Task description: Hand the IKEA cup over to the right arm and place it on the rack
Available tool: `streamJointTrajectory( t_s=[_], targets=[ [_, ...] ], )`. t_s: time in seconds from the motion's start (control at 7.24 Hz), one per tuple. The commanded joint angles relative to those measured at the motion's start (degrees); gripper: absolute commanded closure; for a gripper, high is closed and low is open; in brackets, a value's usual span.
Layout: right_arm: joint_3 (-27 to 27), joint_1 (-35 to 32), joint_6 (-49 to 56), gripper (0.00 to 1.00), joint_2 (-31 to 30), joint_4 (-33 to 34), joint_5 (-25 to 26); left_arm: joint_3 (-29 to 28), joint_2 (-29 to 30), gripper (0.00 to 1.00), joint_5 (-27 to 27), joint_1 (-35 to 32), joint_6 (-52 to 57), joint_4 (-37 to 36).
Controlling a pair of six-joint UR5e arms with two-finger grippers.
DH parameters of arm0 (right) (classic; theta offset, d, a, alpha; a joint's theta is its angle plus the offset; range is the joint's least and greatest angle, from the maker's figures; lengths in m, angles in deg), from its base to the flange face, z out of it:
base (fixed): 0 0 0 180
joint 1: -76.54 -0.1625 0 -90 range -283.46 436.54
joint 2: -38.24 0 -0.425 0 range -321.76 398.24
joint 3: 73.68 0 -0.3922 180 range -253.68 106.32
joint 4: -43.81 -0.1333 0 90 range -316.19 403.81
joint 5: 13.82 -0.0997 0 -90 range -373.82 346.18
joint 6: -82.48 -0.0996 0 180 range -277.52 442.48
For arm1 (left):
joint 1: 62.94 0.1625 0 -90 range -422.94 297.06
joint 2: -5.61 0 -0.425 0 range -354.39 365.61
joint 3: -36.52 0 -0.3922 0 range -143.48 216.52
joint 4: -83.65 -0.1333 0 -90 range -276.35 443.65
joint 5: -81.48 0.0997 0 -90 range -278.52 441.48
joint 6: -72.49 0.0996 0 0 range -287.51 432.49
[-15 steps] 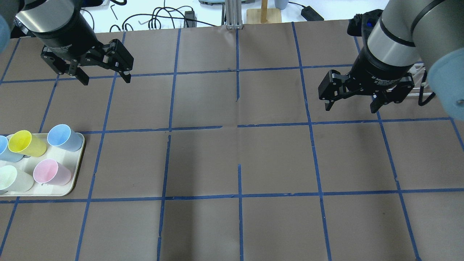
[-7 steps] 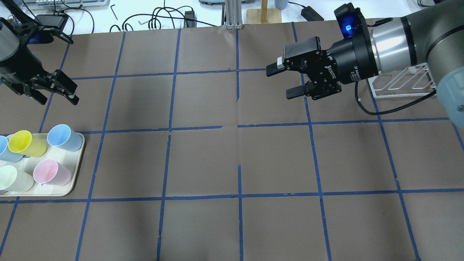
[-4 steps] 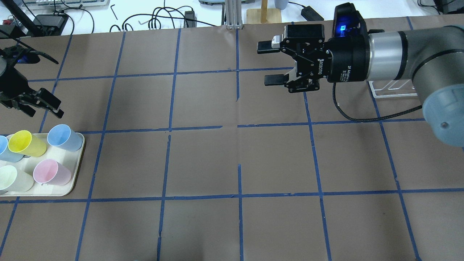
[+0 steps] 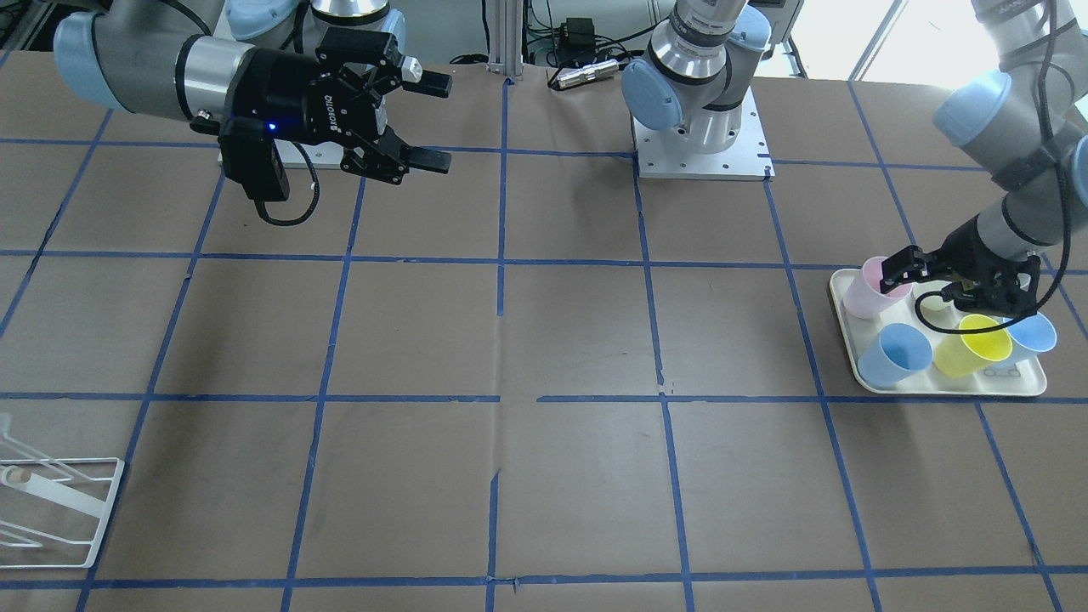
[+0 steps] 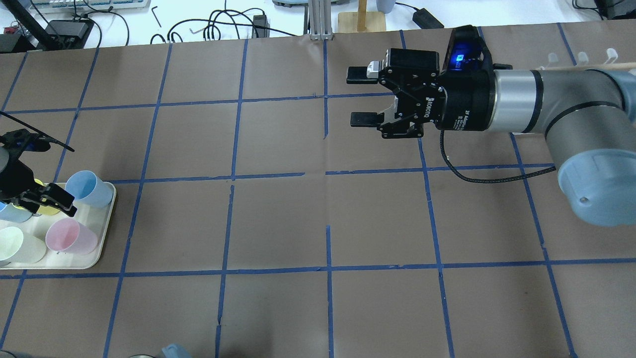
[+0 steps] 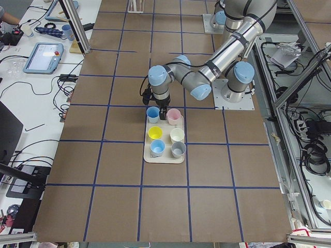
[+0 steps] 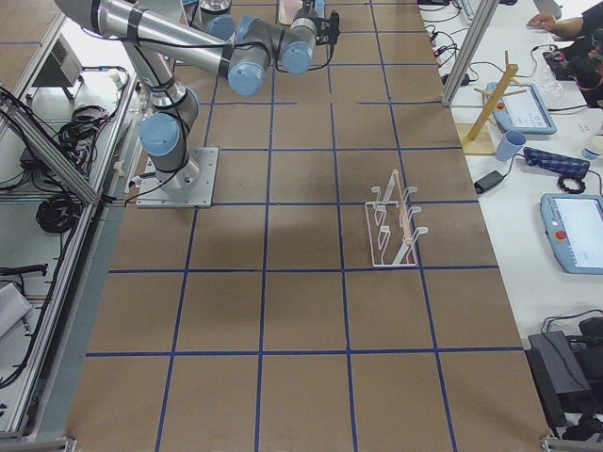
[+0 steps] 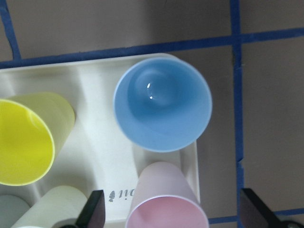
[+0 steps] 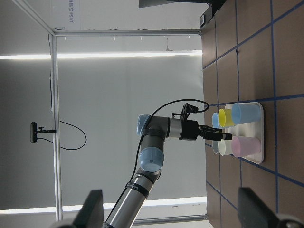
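Note:
The pink IKEA cup (image 5: 72, 236) lies tilted on the cream tray (image 5: 107, 219) at the table's left edge. It also shows in the front view (image 4: 874, 289) and the left wrist view (image 8: 166, 199). My left gripper (image 5: 49, 199) is open just above the tray. In its wrist view the pink cup's rim sits between its fingertips (image 8: 92, 213). My right gripper (image 5: 358, 97) is open and empty, turned sideways above the back centre-right of the table. The white wire rack (image 4: 51, 501) stands at the right end (image 7: 396, 231).
On the tray with the pink cup are a light blue cup (image 5: 89, 188), a yellow cup (image 4: 969, 340), a pale cream cup (image 5: 20, 244) and more cups. A wooden stand (image 5: 361, 17) and cables lie beyond the table's back edge.
My left gripper has come down from the back left to just over the tray's cups. My right gripper has turned sideways and moved left, away from the rack.

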State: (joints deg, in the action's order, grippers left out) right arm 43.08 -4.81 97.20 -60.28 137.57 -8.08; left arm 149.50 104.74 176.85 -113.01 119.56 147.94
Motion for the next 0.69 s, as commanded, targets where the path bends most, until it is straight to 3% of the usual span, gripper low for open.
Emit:
streamJointTrajectory(
  t_s=[0.0,0.14,0.28,0.55],
  targets=[
    [-0.04,-1.87,-1.52,0.00,-0.10,0.12,0.16,2.50,-1.13,0.00,0.17,0.85,2.06,-0.65],
    [-0.13,-1.88,-4.32,0.00,0.08,0.20,-0.55,2.60,-0.87,0.00,0.25,1.55,3.54,-0.65],
    [-0.05,-1.88,-5.74,0.00,0.08,0.03,-4.56,2.60,-1.30,0.00,0.34,1.73,4.08,-0.57],
    [-0.13,-1.88,-6.72,0.00,0.52,0.55,-5.74,2.51,-0.43,0.00,0.34,2.52,4.96,-0.65]
  ],
)
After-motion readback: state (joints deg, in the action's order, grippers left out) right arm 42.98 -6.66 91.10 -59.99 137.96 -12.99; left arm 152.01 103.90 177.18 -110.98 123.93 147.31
